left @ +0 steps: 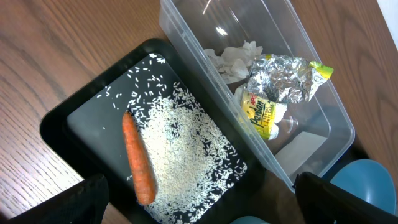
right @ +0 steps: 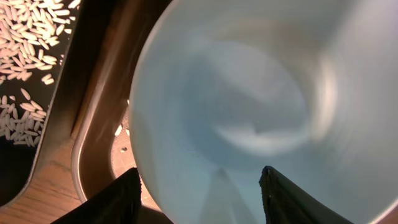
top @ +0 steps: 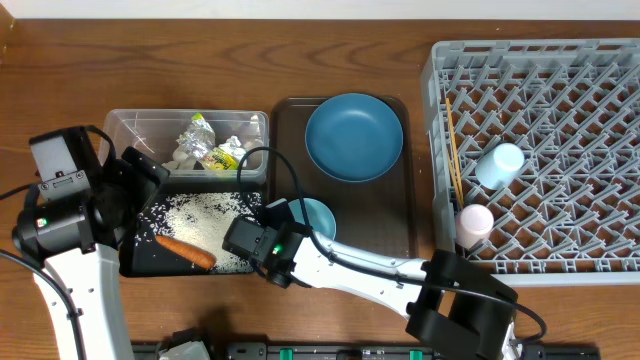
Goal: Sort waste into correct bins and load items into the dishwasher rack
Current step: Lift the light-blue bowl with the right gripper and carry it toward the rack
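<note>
Now left gripper hovers over black tray, jaws released, nothing between them. Inside black tray: carrot on rice. Just beyond, tub holds tissue and wrapper. Fingers of right gripper spread at bowl, near-left on brown tray; cannot tell if grasping. Far end holds plate. At right, rack holds blue cup, pink cup, chopsticks.
</note>
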